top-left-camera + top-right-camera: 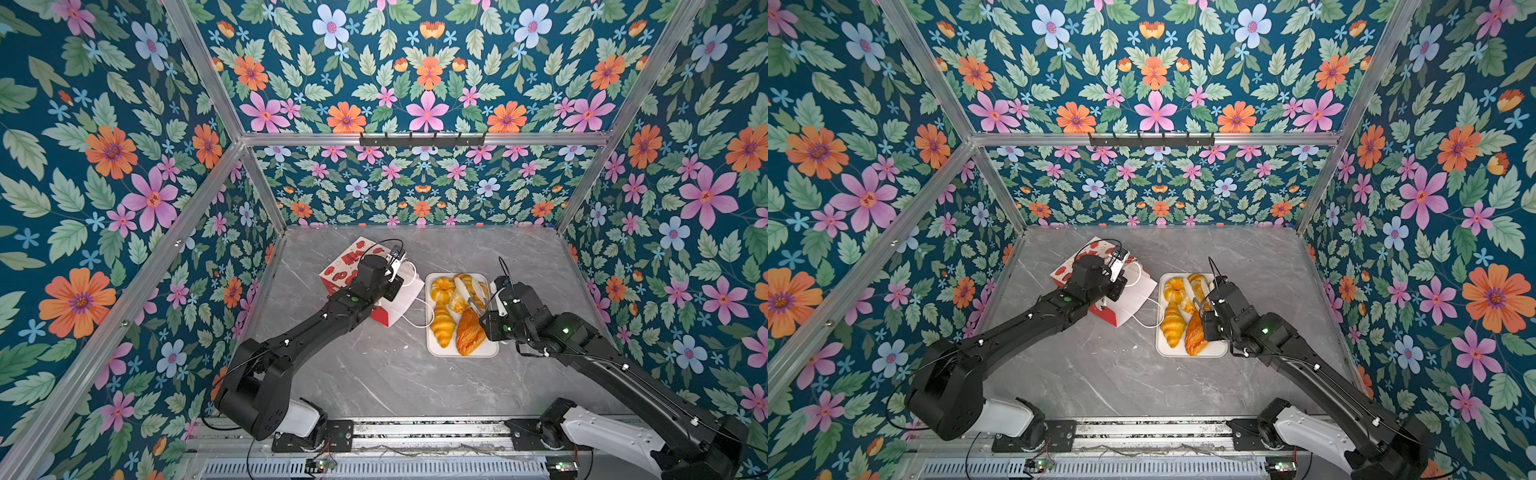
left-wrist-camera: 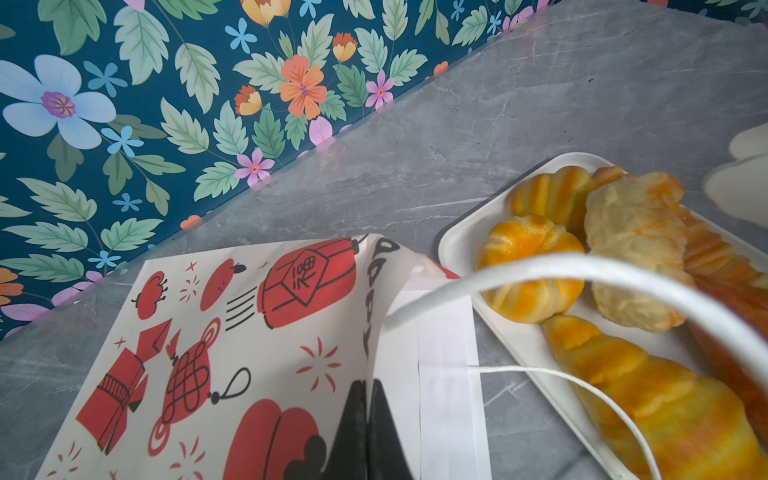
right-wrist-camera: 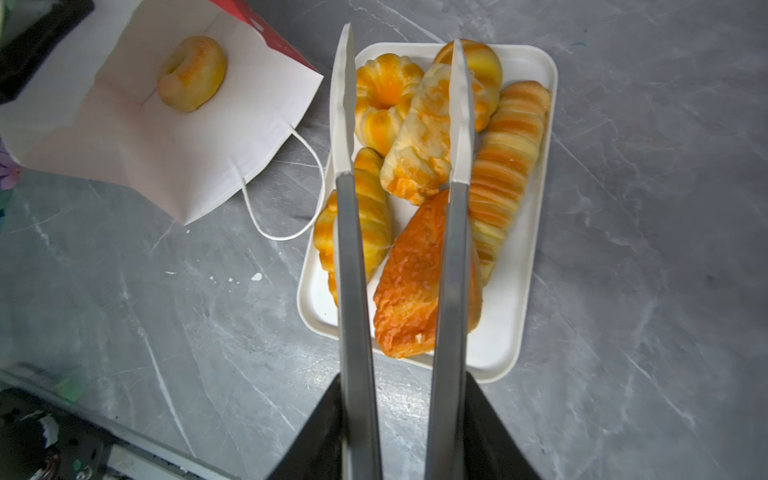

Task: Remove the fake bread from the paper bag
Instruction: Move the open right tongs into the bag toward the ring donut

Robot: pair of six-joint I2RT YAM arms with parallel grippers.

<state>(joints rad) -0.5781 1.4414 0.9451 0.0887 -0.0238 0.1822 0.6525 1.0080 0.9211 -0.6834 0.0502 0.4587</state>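
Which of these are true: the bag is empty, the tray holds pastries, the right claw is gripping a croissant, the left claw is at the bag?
1. The paper bag is empty. False: a ring bagel lies inside.
2. The white tray holds several pastries. True.
3. The right gripper grips a croissant. False: its jaws stand open above the tray, holding nothing.
4. The left gripper is shut at the bag's edge. True.

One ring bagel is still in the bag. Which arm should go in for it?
Right, probably. The right gripper hangs empty, jaws apart, over the tray, with the ring bagel inside the paper bag off in the corner of its view. The left gripper is shut on the bag's edge, propping it open.
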